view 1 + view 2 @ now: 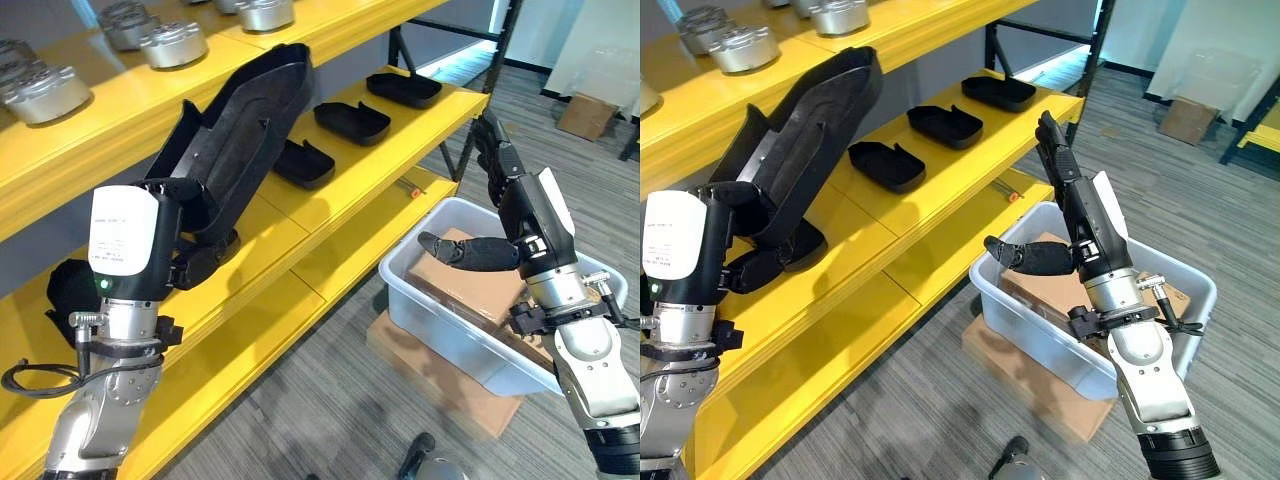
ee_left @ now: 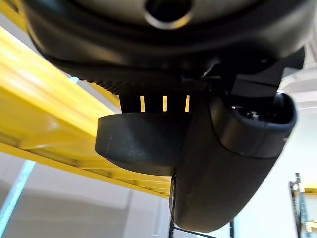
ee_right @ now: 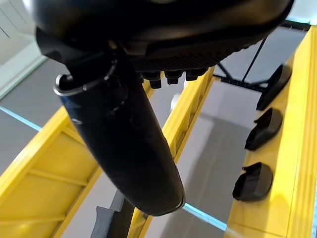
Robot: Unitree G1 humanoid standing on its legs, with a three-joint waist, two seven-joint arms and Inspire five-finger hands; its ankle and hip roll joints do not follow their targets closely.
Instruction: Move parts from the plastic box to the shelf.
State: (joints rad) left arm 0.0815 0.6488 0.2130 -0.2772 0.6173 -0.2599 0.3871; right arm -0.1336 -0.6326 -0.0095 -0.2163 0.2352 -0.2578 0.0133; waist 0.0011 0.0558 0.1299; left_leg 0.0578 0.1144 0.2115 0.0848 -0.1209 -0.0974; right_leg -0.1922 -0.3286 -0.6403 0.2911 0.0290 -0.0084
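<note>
Looking at the left of the frame, you saw the left hand (image 1: 190, 225) with its fingers curled around the lower end of a long black part (image 1: 240, 130), holding it tilted against the yellow shelf (image 1: 330, 200), its upper end reaching toward the tier above. Three smaller black parts (image 1: 352, 122) lay in a row on the middle tier, running toward the upper right. Silver metal parts (image 1: 172, 44) sat on the top tier at upper left. At the right of the frame, your right hand (image 1: 1080, 215) hung over the plastic box (image 1: 1040, 345), fingers straight and apart, thumb out, holding nothing. Brown cardboard (image 1: 1040, 285) lay inside the box.
</note>
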